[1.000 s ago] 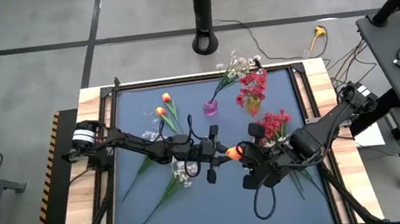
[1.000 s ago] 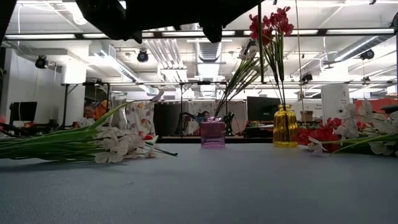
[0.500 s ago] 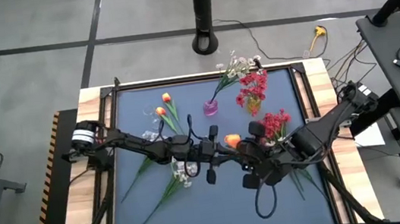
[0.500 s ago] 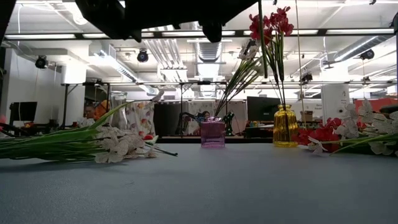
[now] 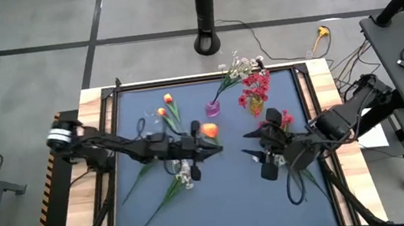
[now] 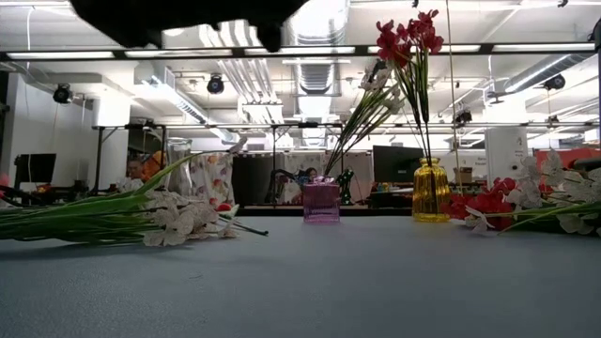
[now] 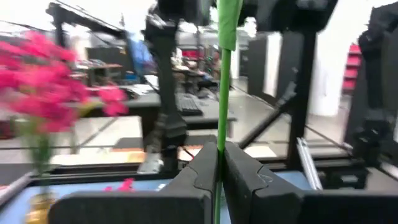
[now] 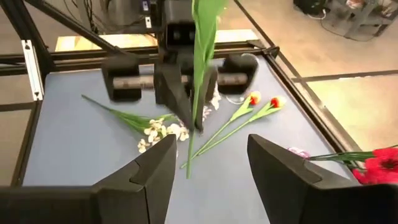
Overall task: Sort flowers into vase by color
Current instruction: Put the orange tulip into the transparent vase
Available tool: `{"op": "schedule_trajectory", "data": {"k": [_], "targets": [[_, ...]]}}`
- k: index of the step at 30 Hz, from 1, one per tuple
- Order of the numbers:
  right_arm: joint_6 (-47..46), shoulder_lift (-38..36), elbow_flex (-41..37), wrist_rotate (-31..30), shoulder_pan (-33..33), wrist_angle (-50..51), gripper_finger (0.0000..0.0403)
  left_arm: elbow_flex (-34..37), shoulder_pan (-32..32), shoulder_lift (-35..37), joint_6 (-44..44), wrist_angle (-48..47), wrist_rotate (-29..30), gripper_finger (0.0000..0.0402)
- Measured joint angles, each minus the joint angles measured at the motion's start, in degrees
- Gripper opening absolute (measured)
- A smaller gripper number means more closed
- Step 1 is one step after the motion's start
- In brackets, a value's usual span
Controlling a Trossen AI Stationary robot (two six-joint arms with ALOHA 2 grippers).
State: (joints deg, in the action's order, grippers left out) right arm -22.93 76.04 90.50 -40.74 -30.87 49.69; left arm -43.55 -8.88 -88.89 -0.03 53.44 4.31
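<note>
Pinching the green stem of an orange tulip (image 5: 209, 131), the left gripper (image 5: 204, 145) holds it above the middle of the blue table (image 5: 228, 202), its fingers pressed together on the stem (image 7: 222, 74). Just right of centre, the right gripper (image 5: 256, 143) hangs spread and empty. Two more orange tulips (image 5: 164, 106) and a white spray (image 5: 181, 179) lie on the table; a purple vase (image 5: 212, 108) and a yellow vase (image 6: 430, 191) stand at the far edge.

Three orange tulips (image 5: 209, 130), two vases (image 5: 212, 108), two red sprays (image 5: 256, 85).

Grey floor (image 5: 27, 73), black pole (image 5: 205, 12), ceiling strip lights (image 6: 526, 47).
</note>
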Motion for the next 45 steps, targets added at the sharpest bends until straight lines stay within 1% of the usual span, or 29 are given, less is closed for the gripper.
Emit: {"op": "schedule_trajectory", "data": {"k": [3,9,14,17,19,23,26,34,37,40,45], "targets": [[0.5,-0.2,0.0,-1.3,0.0,0.2,0.0192,4.4,0.0,7.2,-0.1,-1.9,4.7,0.0000],[1.1,0.7,-0.1,-2.6,0.2,0.7,0.0192,10.4,0.4,23.2,1.6,-12.5,14.5,0.0000],[1.2,1.5,-0.1,-2.9,0.2,0.7,0.0192,13.1,2.6,33.9,3.6,-20.5,18.8,0.0000],[1.2,1.7,-0.1,-3.5,0.2,0.7,0.0192,13.1,4.9,38.6,4.0,-27.2,20.7,0.0000],[1.2,1.8,-0.1,-4.2,0.2,0.7,0.0192,12.7,6.6,41.0,3.9,-31.8,20.8,0.0000],[1.3,1.7,-0.1,-4.4,0.2,0.7,0.0192,12.5,9.8,44.2,3.9,-36.8,20.8,0.0000],[1.5,1.8,-0.1,-4.5,0.2,0.7,0.0192,12.5,12.3,45.7,3.8,-37.6,20.8,0.0000],[1.5,1.8,-0.1,-4.5,0.2,0.6,0.0192,12.6,17.0,46.2,3.8,-40.5,20.7,0.0000],[1.5,1.8,-0.2,-4.5,0.2,0.6,0.0192,12.6,18.3,46.2,1.9,-43.3,23.0,0.0000],[1.5,1.8,-0.2,-4.5,0.2,0.6,0.0192,12.6,18.6,46.3,2.0,-45.2,26.1,0.0000],[1.5,1.8,-0.2,-4.4,0.2,0.6,0.0192,12.6,19.4,47.4,3.6,-45.2,26.7,0.0000]]}}
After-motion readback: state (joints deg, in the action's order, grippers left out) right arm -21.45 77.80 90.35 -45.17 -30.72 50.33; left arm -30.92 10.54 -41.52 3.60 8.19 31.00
